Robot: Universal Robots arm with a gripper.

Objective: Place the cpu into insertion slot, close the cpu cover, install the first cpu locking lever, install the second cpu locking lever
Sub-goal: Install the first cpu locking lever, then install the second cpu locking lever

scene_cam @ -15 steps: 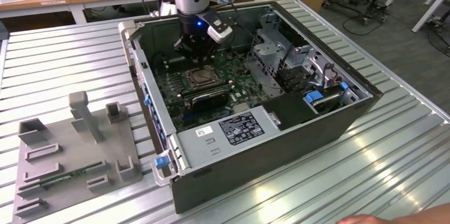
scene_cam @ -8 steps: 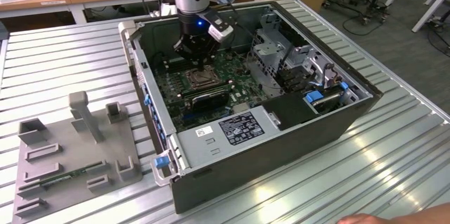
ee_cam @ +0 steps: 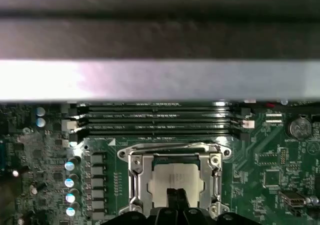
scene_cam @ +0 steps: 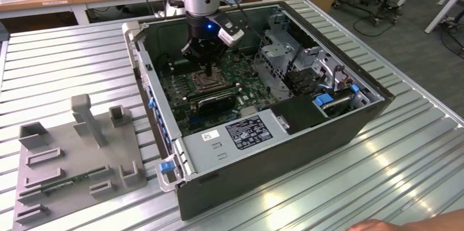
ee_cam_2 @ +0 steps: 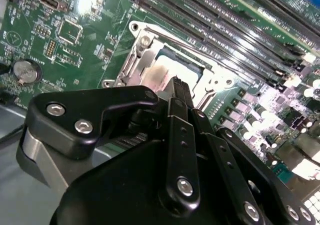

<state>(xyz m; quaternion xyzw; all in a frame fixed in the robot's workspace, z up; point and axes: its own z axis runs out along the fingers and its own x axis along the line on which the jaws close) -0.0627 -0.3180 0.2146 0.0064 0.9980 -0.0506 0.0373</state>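
Note:
My gripper (scene_cam: 209, 71) reaches down into the open computer case (scene_cam: 290, 133), right over the insertion slot (scene_cam: 206, 82) on the green board. The pale cpu (ee_cam: 176, 177) lies in the slot. It shows through the window of the silvery cpu cover (ee_cam: 136, 177), which lies flat over it. In both wrist views the black fingers come together at their tips, and the gripper (ee_cam: 176, 195) stands shut at the near edge of the cpu (ee_cam_2: 167, 70), holding nothing. A thin wire lever (ee_cam: 170, 146) runs along the slot's far side. The cover frame (ee_cam_2: 136, 61) is partly hidden behind the gripper (ee_cam_2: 177, 85).
Long black memory slots (ee_cam: 155, 120) run beside the socket, and a coin battery (ee_cam: 299, 127) sits on the board. Metal drive cages (scene_cam: 290, 62) stand on the exterior view's right. A grey fixture (scene_cam: 73, 155) lies on the table outside. A hand (scene_cam: 392, 225) shows at the front edge.

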